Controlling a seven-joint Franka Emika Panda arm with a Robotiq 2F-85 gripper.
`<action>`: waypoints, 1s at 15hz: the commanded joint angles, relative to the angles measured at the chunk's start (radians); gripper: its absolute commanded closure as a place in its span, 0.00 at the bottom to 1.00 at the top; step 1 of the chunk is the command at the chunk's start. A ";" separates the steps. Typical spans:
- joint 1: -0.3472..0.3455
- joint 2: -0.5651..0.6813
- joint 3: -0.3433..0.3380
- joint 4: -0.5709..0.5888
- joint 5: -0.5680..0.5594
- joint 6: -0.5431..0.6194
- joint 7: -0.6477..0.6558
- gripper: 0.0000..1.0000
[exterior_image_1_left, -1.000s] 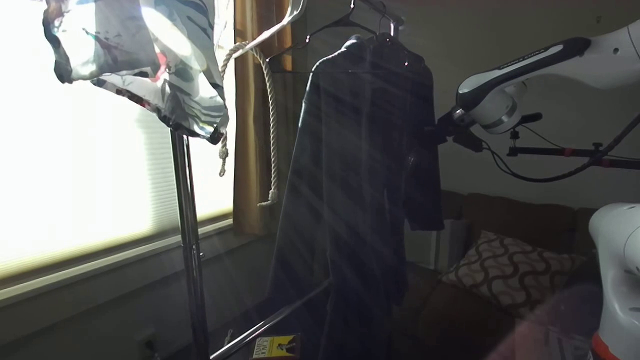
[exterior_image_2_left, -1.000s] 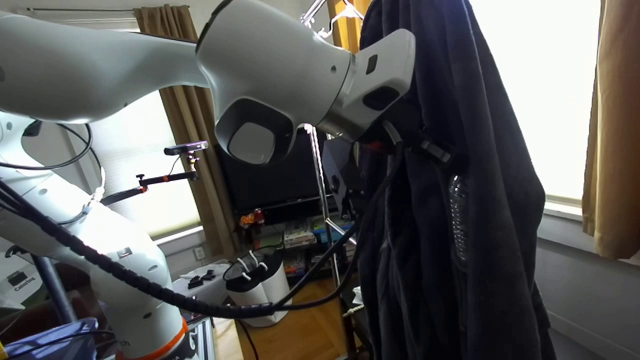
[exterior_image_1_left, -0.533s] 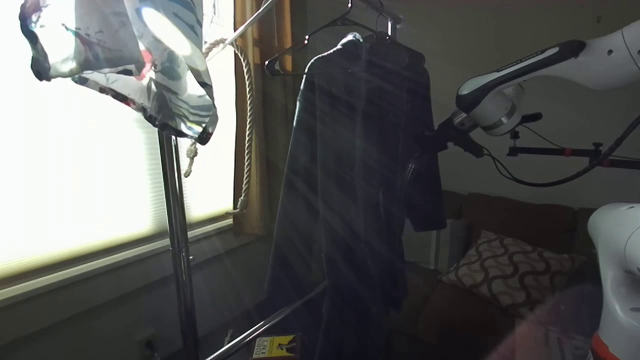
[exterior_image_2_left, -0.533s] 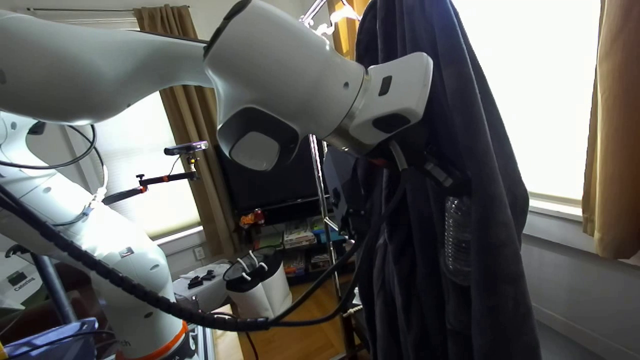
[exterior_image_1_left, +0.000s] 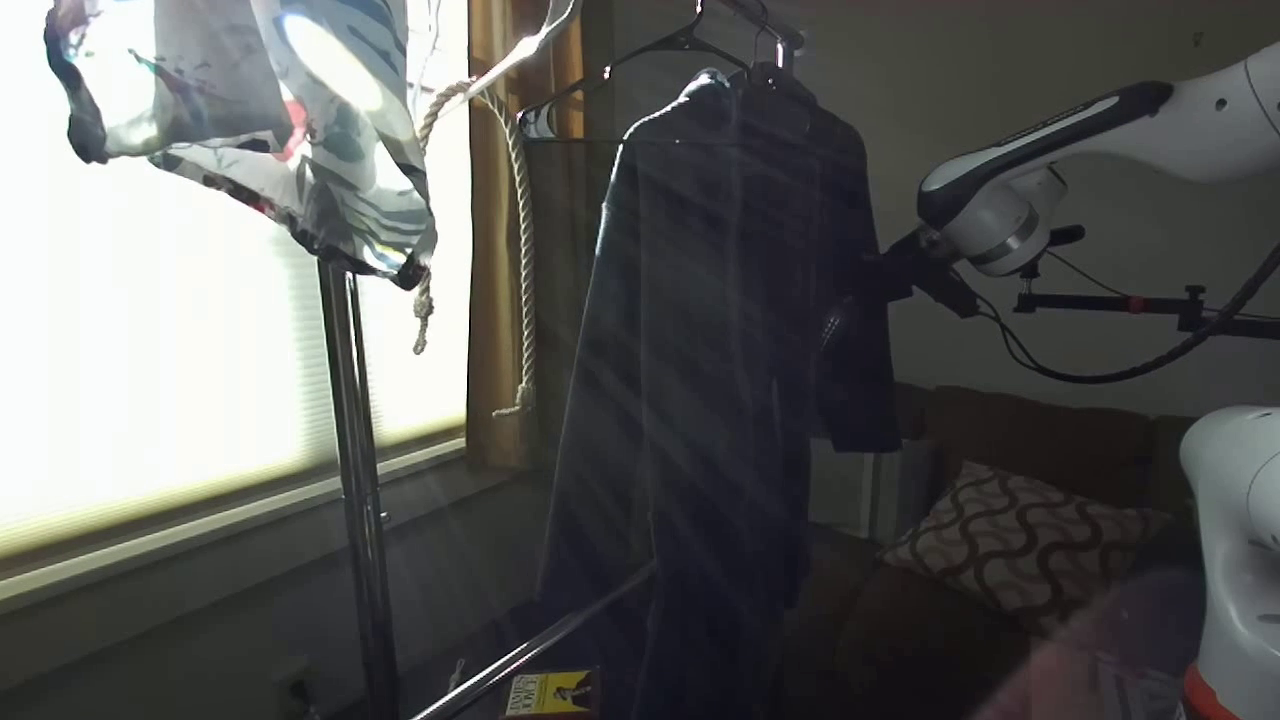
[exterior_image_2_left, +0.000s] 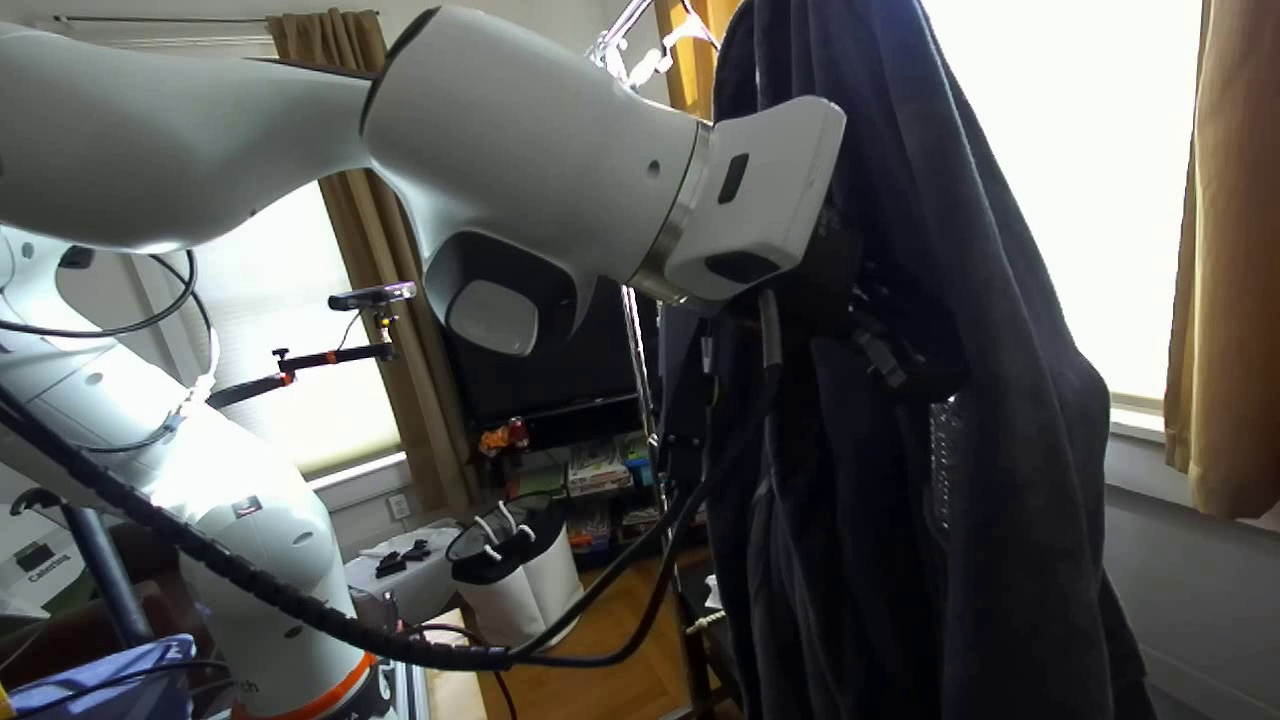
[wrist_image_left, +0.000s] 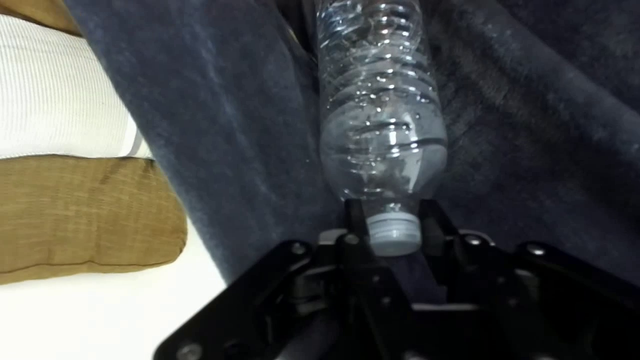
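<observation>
Wrist view: the pincer (wrist_image_left: 392, 220) extends in from 6 o'clock and points toward 12 o'clock. Its jaws stand at the 9 and 3 o'clock sides of the bottle (wrist_image_left: 385, 120), clamped on the neck at the cap (wrist_image_left: 394, 235). The bottle's long axis lies close to the 12–6 o'clock line; the cap points to 6 o'clock, and the body runs out of frame at 12 o'clock. Dark robe cloth (wrist_image_left: 225, 125) lies behind the bottle and on both sides of it.

In an exterior view, the arm (exterior_image_2_left: 530, 150) reaches in from 9 o'clock. The forearm is nearly level; the wrist slopes down toward 4 o'clock, ending against the robe. The bottle (exterior_image_2_left: 943, 465) shows in part below the pincer, near vertical, base end toward 6 o'clock. A robe fold covers part of it; whether the robe encloses the base cannot be told.

In an exterior view, the arm (exterior_image_1_left: 1200, 125) reaches in from 2 o'clock, slopes toward 8 o'clock and meets the robe's 3 o'clock edge. The bottle (exterior_image_1_left: 835, 322) appears as a small glint, just off the pincer toward 7 o'clock. A patterned cushion (exterior_image_1_left: 1015, 540) is at 4 o'clock.
</observation>
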 joint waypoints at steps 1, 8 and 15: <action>-0.064 0.009 0.030 -0.042 0.041 0.095 0.121 0.92; -0.118 -0.003 0.070 -0.096 0.122 0.277 0.284 0.92; -0.266 0.105 0.196 -0.176 0.041 0.100 0.308 0.92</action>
